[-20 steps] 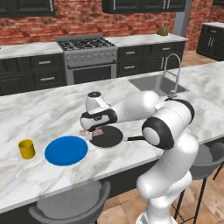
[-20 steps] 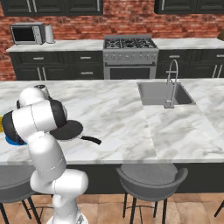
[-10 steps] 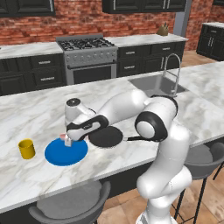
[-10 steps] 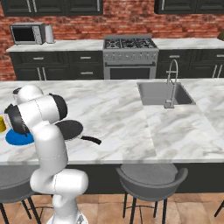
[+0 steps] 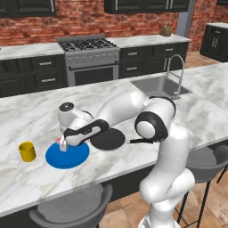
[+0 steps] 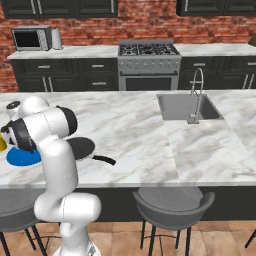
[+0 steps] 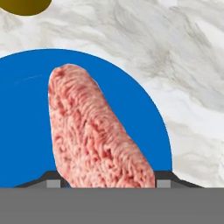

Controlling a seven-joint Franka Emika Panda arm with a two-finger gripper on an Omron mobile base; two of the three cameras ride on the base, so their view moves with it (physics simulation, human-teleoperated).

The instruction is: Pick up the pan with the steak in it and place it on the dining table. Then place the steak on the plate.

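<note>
The hand (image 5: pixel 63 144) hangs low over the blue plate (image 5: pixel 67 156), and it has the steak (image 7: pixel 94 131) pinched between its 2 fingertips, jaws part-way apart on the meat, the slab pointing away from the hand out across the blue. From the hand's own camera the steak covers the middle of the plate, with marble bench (image 7: pixel 183 65) beyond and a yellow cup (image 7: pixel 24 5) just peeking in at the far corner. The pan (image 5: pixel 107 139) sits empty on the bench just behind the hand, near the plate's edge, its thin handle (image 5: pixel 139 141) running back toward the arm. So, by my reading, part 1 is done: the pan is parked on the dining bench. Part 2 is close to finished, with the steak above the plate but gripped, not yet let go. I cannot tell whether the meat already touches the plate. What looks left is a short drop, a release, and the hand clearing away without dragging the steak off the blue.
</note>
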